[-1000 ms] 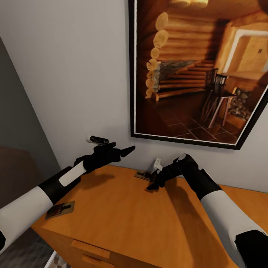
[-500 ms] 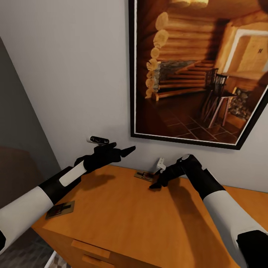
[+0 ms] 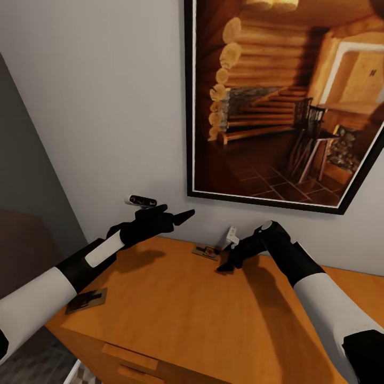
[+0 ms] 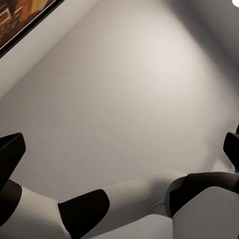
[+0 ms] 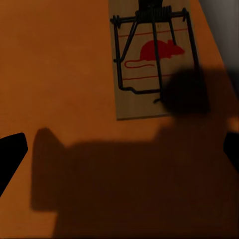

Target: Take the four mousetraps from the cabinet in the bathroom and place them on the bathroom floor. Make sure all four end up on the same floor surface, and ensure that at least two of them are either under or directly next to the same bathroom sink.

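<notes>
One mousetrap (image 5: 152,59) lies lengthwise along cabinet's (image 3: 176,314) back edge.

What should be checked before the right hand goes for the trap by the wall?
1. Right hand open: ok, fingertips sit wide apart in the right wrist view.
2. Near trap ahead of the hand, lying flat on the cabinet: ok.
3. Hand touching that trap: not ok, it is short of it.
4. Left hand out of the way, raised near the wall: ok.
5. Second trap on the cabinet's left edge, untouched: ok.
6. Remaining two traps located: cannot tell.
</notes>
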